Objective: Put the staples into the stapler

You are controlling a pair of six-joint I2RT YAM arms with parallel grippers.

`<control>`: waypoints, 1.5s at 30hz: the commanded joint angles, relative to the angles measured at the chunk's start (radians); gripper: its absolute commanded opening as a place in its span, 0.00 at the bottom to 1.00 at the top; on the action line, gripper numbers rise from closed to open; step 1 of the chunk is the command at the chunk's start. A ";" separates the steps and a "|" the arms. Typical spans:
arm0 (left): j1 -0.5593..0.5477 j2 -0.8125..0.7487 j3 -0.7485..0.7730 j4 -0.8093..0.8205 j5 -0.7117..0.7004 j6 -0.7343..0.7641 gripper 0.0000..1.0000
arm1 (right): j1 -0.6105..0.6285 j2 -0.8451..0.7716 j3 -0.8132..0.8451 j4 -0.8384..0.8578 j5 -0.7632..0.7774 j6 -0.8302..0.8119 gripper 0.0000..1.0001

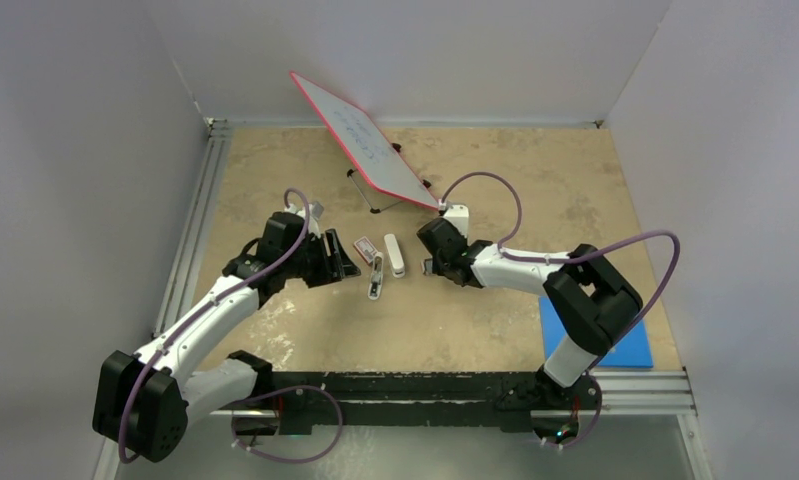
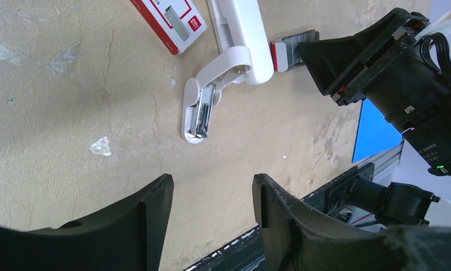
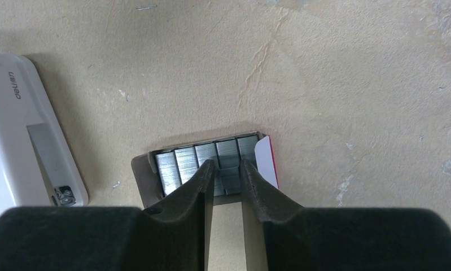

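**Desk** [image 1: 535,200]: beige, scuffed top that carries everything below.

**Left arm** [image 1: 210,315]: reaches in from the near left. Its jaws stand wide apart with nothing between them, over bare desk just short of the stapler's lower half.

**Right arm** [image 1: 535,270]: reaches in from the near right. Its jaws are drawn close together, tips down in the tray, pressed to either side of one strip of staples.

**Whiteboard** [image 1: 360,145]: red-framed, propped at a tilt at the far side (writing too small to read).

**Blue pad** [image 1: 630,345]: flat at the near right, partly under the right arm.

**Stapler** [image 1: 395,255]: white, lying swung open at mid-desk between the two arms, metal channel showing in the shorter half.

**Sleeve** [image 2: 169,20]: red and white with a printed label, flat just beside the stapler on its left.

**Tray** [image 3: 139,175]: cardboard, pulled out of the sleeve, just right of the stapler.

**Staples** [image 3: 183,164]: grey strips side by side, filling the tray.
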 commanded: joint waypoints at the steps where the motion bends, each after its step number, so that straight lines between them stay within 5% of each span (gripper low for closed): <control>1: -0.003 -0.011 0.039 0.025 -0.005 0.017 0.54 | -0.005 -0.008 0.010 -0.026 -0.020 0.018 0.23; 19: -0.002 0.004 0.026 0.048 0.011 0.001 0.54 | 0.007 -0.189 0.008 -0.053 -0.026 0.098 0.20; 27: -0.003 0.083 -0.010 0.153 0.097 -0.050 0.54 | 0.203 -0.226 -0.034 -0.151 -0.019 0.303 0.21; 36: -0.003 0.257 -0.072 0.421 0.155 -0.079 0.48 | 0.318 -0.153 -0.096 -0.127 -0.040 0.429 0.22; 45: -0.004 0.445 -0.122 0.750 0.170 -0.053 0.53 | 0.346 -0.087 -0.102 -0.108 -0.014 0.429 0.22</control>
